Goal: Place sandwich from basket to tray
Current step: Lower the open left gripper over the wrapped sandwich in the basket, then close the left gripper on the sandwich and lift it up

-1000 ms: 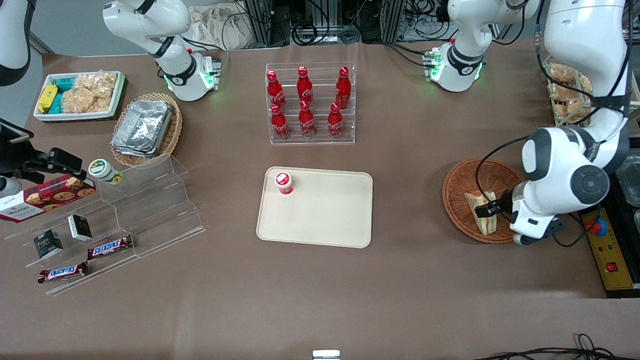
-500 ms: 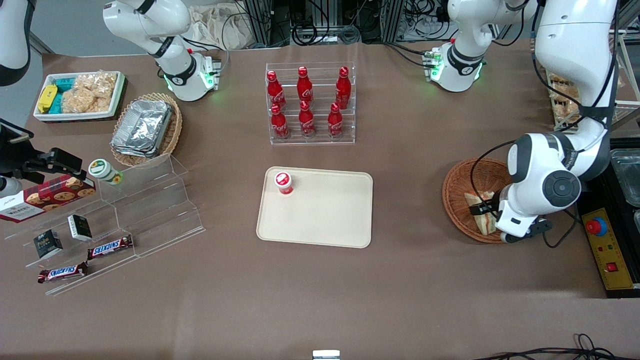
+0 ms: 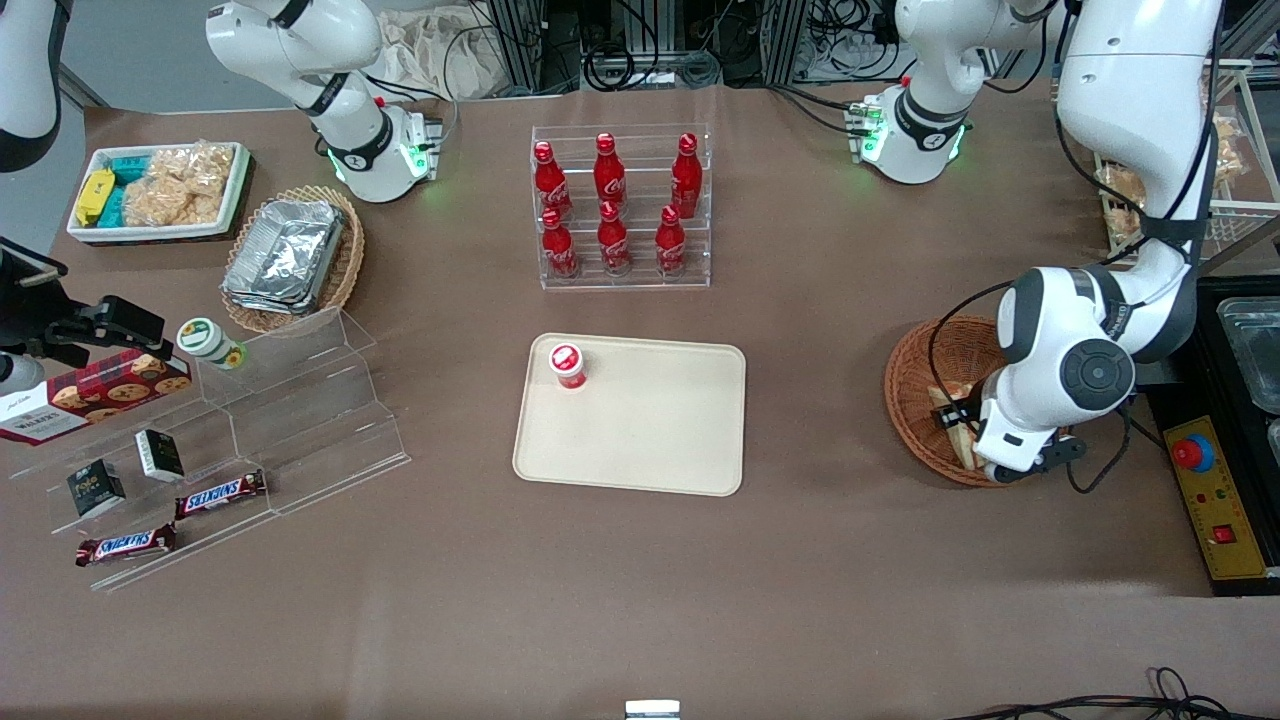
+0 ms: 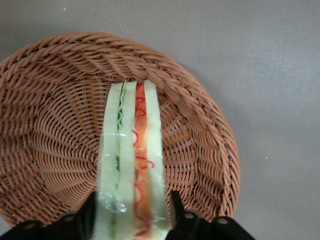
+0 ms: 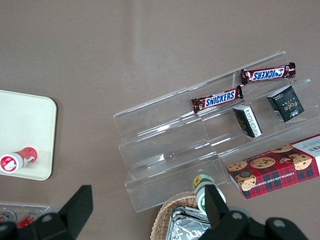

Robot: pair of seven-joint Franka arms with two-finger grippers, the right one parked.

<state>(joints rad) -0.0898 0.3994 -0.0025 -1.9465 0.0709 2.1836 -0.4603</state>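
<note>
The sandwich (image 4: 132,150), a wedge of pale bread with green and red-orange filling, lies on edge in the reddish-brown wicker basket (image 4: 55,125) toward the working arm's end of the table. My gripper (image 4: 132,206) is low over the basket with one black finger on each side of the sandwich's thick end. It is open: one finger touches the bread and a thin gap shows at the other. In the front view the arm covers most of the sandwich (image 3: 963,440) and part of the basket (image 3: 915,385); the gripper (image 3: 955,418) sits there. The cream tray (image 3: 650,430) lies at the table's middle.
A small red-capped bottle (image 3: 567,365) stands on the tray's corner. A clear rack of red bottles (image 3: 620,210) stands farther from the front camera than the tray. A yellow control box (image 3: 1215,500) lies beside the basket. Acrylic shelves with snacks (image 3: 220,440) stand toward the parked arm's end.
The arm has shifted over the basket toward the tray's side and now covers more of the sandwich. The sandwich and basket have stayed in place.
</note>
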